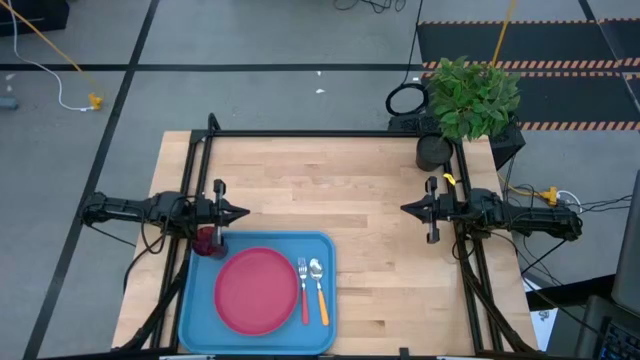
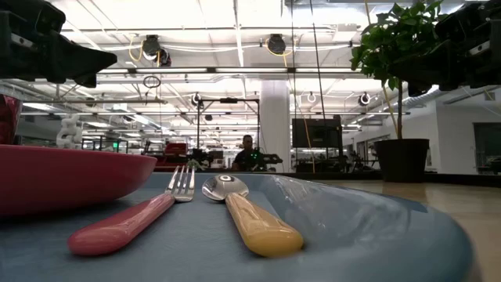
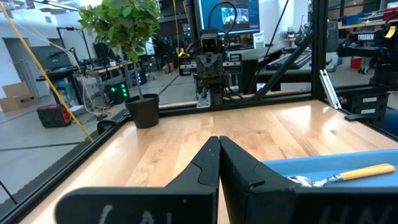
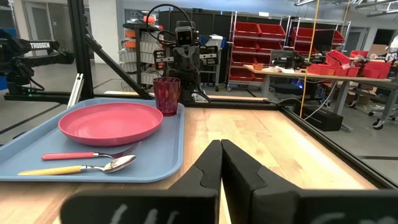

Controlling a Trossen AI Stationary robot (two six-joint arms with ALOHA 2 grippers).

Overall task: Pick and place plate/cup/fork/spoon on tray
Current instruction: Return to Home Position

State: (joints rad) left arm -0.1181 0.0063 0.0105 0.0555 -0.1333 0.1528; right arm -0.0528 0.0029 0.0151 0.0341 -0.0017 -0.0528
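We are holding the left gripper [image 1: 243, 212] and right gripper [image 1: 407, 209] empty, pressed together, off the tray [image 1: 200, 312], since plate [image 1: 257, 290], cup [image 1: 207, 241], fork [image 1: 303, 292] and spoon [image 1: 319, 288] are already sitting there.

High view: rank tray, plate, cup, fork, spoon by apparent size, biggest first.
1. light blue rectangular plastic tray
2. round pink-red plastic plate
3. pink-handled metal fork and orange-handled metal spoon: they look alike in length, so not ranked against each other
4. small dark red cup: smallest, though partly hidden
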